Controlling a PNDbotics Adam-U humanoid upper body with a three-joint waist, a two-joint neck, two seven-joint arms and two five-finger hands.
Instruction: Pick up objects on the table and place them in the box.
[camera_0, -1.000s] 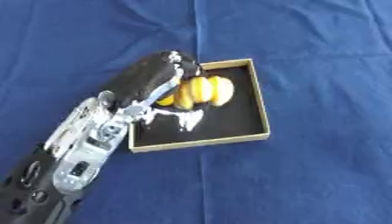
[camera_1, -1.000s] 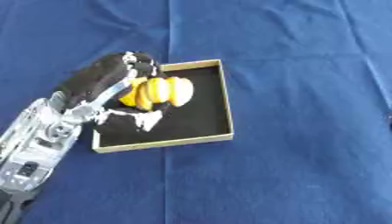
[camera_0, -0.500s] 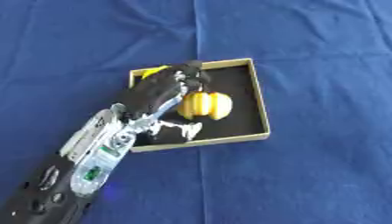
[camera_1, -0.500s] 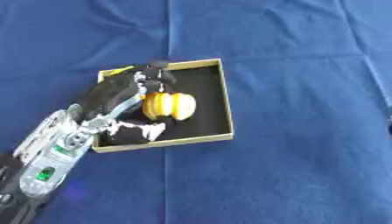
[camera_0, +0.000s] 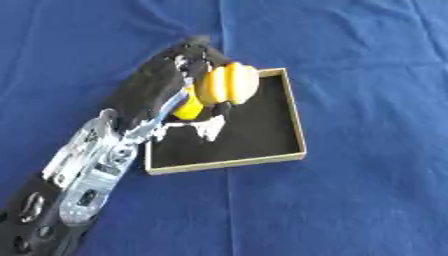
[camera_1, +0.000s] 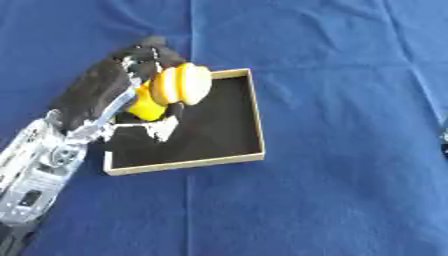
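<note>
— Left hand (camera_0: 162, 87) first: what is it doing?

— Its fingers are curled round a yellow burger-shaped object (camera_0: 227, 83), pale bun halves with a darker band between them. It is held at the middle of the box's far edge, over the rim and the black floor; whether it touches the floor I cannot tell.

— Any writing on it, or on the box?

— None that I can read on either one.

— What else is in the box?

— A second, brighter yellow thing (camera_0: 185, 108) shows just under the hand, near the left wall. Its shape is mostly hidden by the fingers. A whitish patch (camera_0: 203, 128) shows against the black floor just beside it; it is part of the hand.

— And the box itself?

— Shallow, rectangular, tan rim, black inside, lying askew on the blue cloth (camera_0: 367, 60). The right and near parts of its floor are bare.

— Room around it?

— Open blue cloth on the far, right and near sides. The silver and black forearm (camera_0: 79, 175) comes in from the lower left corner and crosses the box's left edge. A small dark shape (camera_1: 444, 136) sits at the right edge of the right eye view.
</note>
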